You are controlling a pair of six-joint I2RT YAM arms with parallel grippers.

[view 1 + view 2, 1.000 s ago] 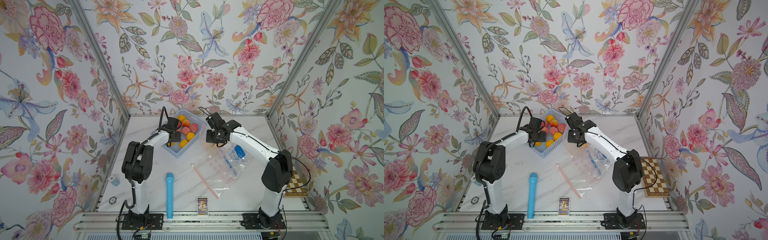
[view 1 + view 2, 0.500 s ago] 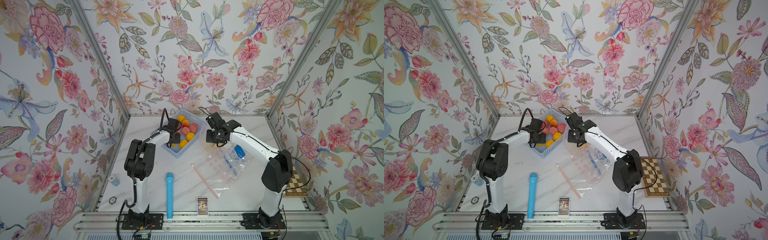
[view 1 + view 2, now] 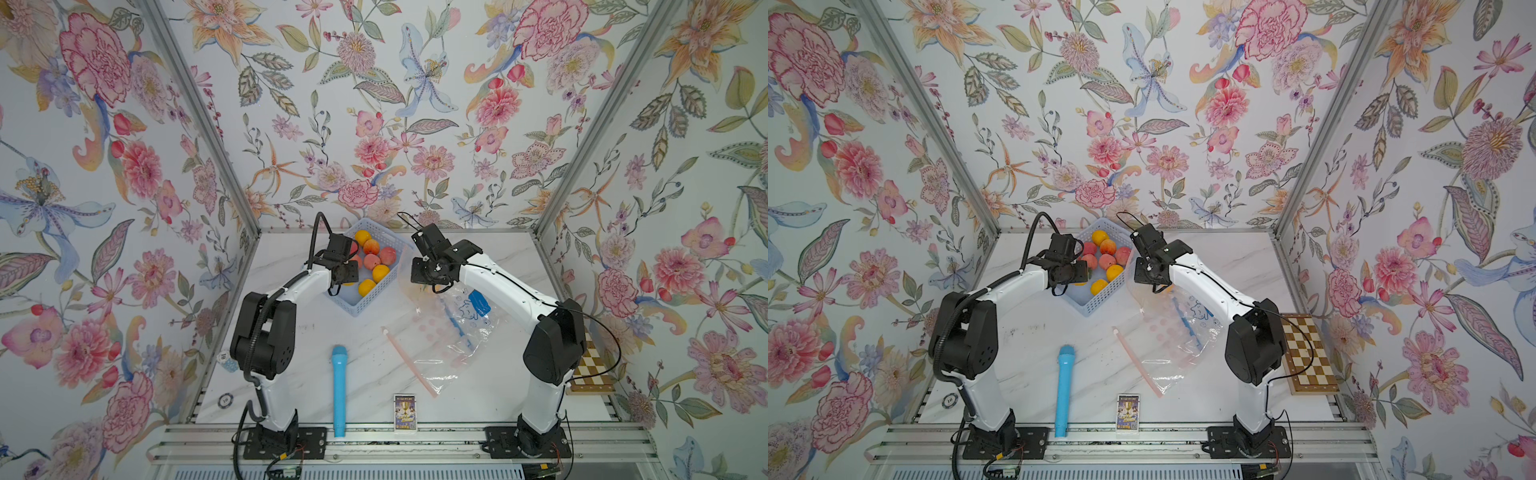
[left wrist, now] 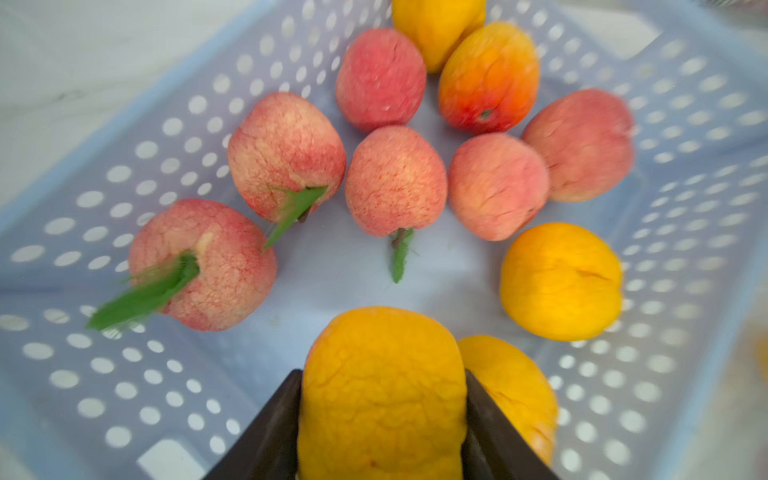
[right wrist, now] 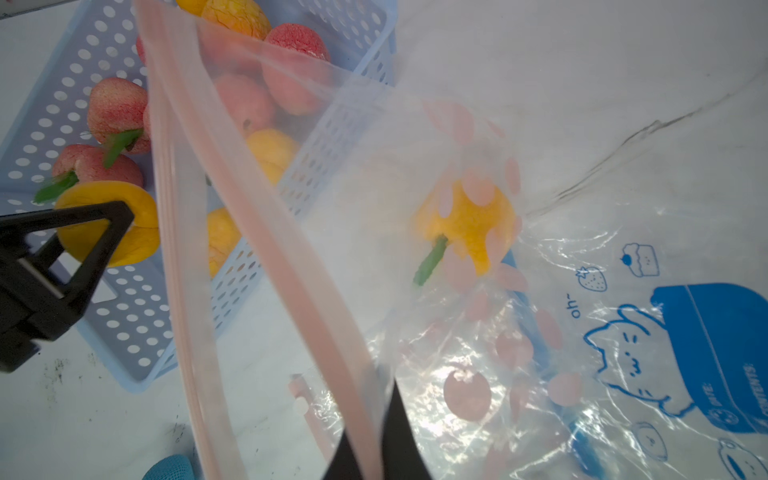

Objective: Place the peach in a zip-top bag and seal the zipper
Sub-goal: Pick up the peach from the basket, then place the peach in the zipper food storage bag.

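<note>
Now, item one: left claw, just drawn in from a wider gape and clamped on a yellow peach. The fruit bulges between the two black fingers, over the basket; whether it has left the floor I cannot tell. That looks to settle the pick, leaving the carry to the bag, the drop and the seal. Item two: right claw, clenched on the rim of the zip-top bag, holding the pink zipper strip up so the mouth gapes toward the basket beside it. Item three: peach skin, matt, wrinkled, foam-like by the look, likely to give under the fingers. Ahead of the left claw lie pink peaches, mottled, rounded, some with flat green leaves. Basket: pale blue plastic, stiff, walls punched with round holes. Bag: thin clear film, glossy and crumpled, printed with pink dots and a blue cartoon. A yellow fruit with a green stalk shows through it beyond the right claw, seemingly already inside.
</note>
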